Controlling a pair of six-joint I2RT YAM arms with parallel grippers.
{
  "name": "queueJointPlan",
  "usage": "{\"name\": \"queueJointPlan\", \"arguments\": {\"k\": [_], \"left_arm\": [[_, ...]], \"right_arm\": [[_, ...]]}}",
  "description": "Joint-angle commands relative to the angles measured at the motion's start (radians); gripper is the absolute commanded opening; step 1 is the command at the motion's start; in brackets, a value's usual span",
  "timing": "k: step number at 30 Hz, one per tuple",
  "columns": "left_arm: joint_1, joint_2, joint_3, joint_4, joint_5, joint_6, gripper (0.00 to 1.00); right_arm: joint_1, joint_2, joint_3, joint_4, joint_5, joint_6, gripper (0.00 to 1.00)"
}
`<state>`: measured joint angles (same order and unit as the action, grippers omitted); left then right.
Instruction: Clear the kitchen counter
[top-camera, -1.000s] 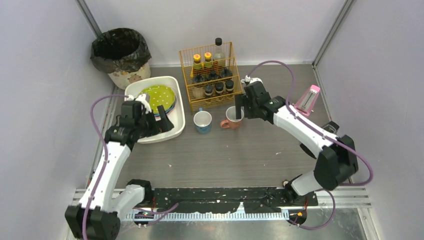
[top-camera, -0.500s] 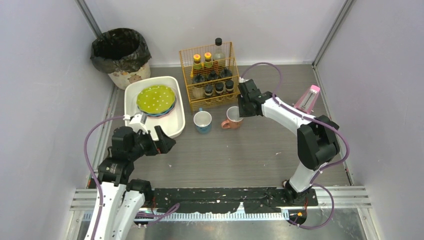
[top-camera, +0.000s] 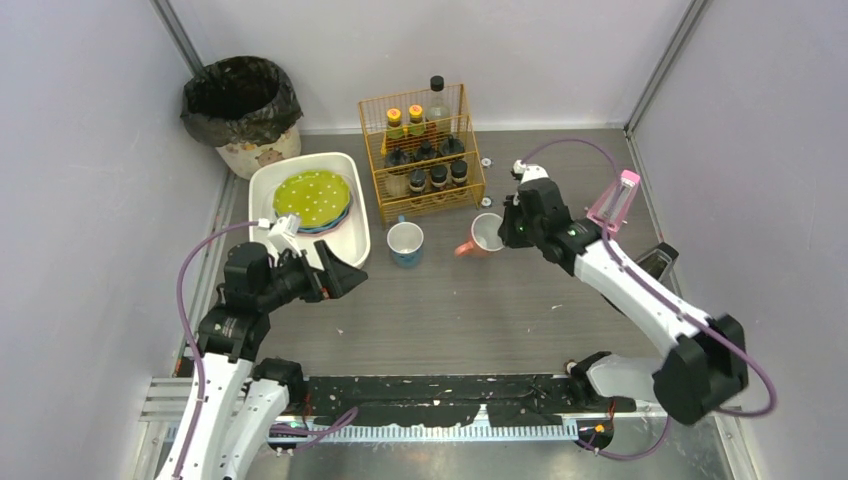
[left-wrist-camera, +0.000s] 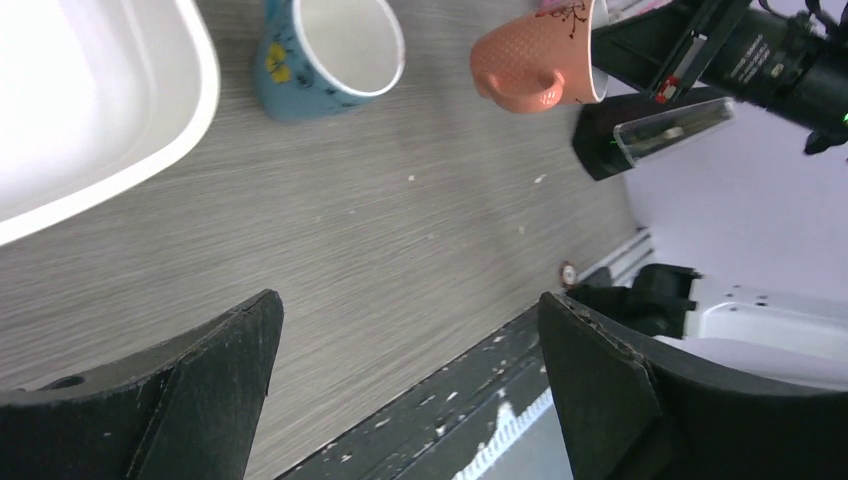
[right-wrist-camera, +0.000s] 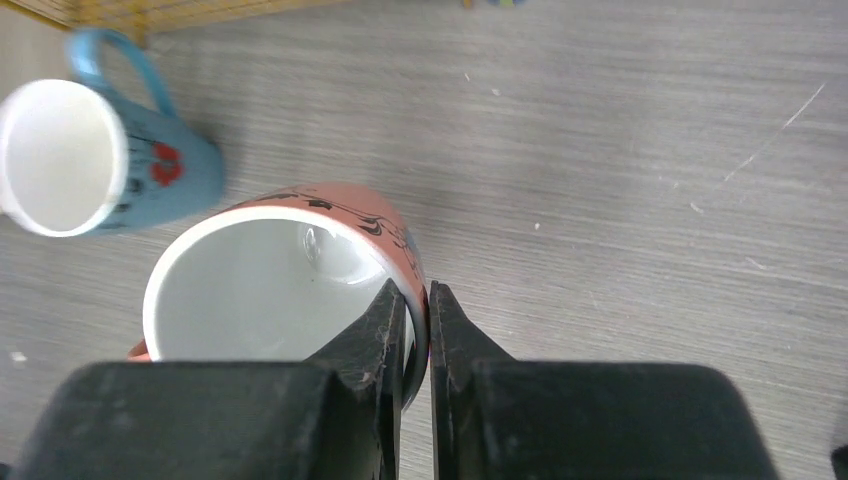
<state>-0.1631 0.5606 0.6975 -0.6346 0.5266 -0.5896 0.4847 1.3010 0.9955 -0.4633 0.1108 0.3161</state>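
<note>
The grey wood-grain tabletop (top-camera: 450, 310) fills the floor of the lilac-walled cell, from the arm bases at the near rail to the back wall.

The right claw (top-camera: 508, 232) is over the middle of the tabletop, toward the back. It is clamped on the rim of the pink mug (top-camera: 487, 232). In the right wrist view one finger is inside the mug and the other is outside, with the wall pinched between them. The mug is tilted, with its white inside showing and its handle pointing to the near left. I cannot tell whether its base touches the tabletop. The blue mug (top-camera: 405, 243) stands upright on the tabletop just left of the pink one, apart from it.

The left claw (top-camera: 315, 255) hangs over the left part of the tabletop, just in front of the near corner of the white tub (top-camera: 358, 255). Its fingers are spread wide apart and hold nothing. The left wrist view shows bare wood grain between them.

The tub sits at the left rear of the tabletop, with a green plate (top-camera: 312, 197) lying in it on top of others. A yellow wire basket (top-camera: 462, 140) of bottles (top-camera: 416, 122) stands behind the mugs. A bin (top-camera: 240, 100) lined with a black bag is in the back left corner.
</note>
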Motion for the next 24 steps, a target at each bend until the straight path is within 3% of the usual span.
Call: {"name": "queueJointPlan", "arguments": {"k": [1, 10, 17, 24], "left_arm": [[-0.016, 0.049, 0.065, 0.156, 0.107, -0.119, 1.0], [-0.115, 0.185, 0.123, 0.476, 0.183, -0.397, 1.0], [-0.223, 0.288, 0.147, 0.737, 0.146, -0.594, 1.0], [-0.281, 0.362, 0.129, 0.881, 0.063, -0.711, 1.0]], "right_arm": [[-0.001, -0.192, -0.041, 0.19, -0.081, 0.039, 0.05], [0.003, -0.427, -0.158, 0.532, -0.347, 0.098, 0.06], [0.019, -0.472, -0.198, 0.745, -0.463, 0.152, 0.05], [0.052, -0.439, -0.206, 0.915, -0.512, 0.229, 0.05]]}}
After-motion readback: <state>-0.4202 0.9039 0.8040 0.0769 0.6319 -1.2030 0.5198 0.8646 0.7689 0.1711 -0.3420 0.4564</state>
